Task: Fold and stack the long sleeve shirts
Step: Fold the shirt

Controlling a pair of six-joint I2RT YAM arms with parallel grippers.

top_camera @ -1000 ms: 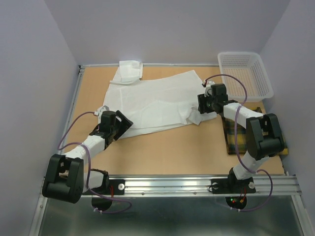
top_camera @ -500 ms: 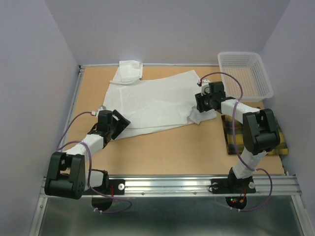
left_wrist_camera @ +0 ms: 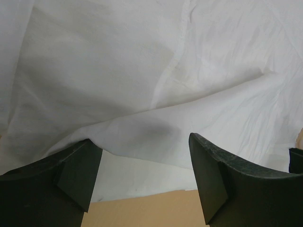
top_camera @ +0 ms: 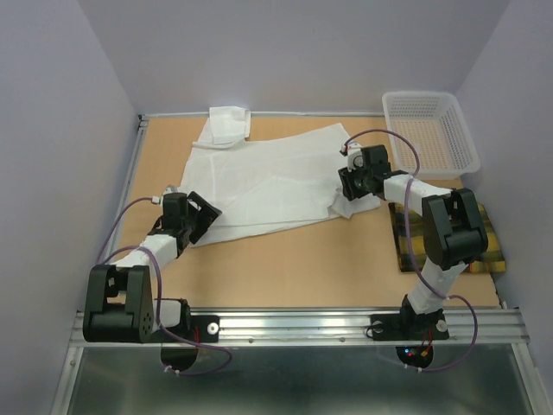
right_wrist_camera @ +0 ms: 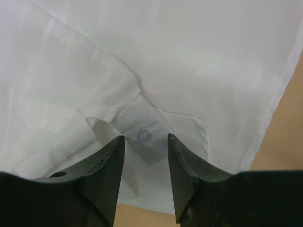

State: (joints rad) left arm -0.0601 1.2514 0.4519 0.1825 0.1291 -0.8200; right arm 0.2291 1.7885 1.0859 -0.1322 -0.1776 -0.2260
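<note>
Back wall [top_camera: 294, 52]: plain pale lavender, matt.
Left wall [top_camera: 52, 173]: same lavender, meets the table's edge.
Right wall [top_camera: 523, 95]: same lavender.
Table [top_camera: 294, 259]: tan wood-grain top, metal trim along the left and far edges.
Aluminium rail [top_camera: 302, 324]: runs across the near edge.
Grey metal panel [top_camera: 302, 385]: in front of the rail.
Light: even, soft shadows.

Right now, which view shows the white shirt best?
Top external: it takes in the whole white shirt, spread out on the table. Left wrist shows only a creased patch of cloth at the shirt's near edge. Right wrist shows only a small patch around a button.
</note>
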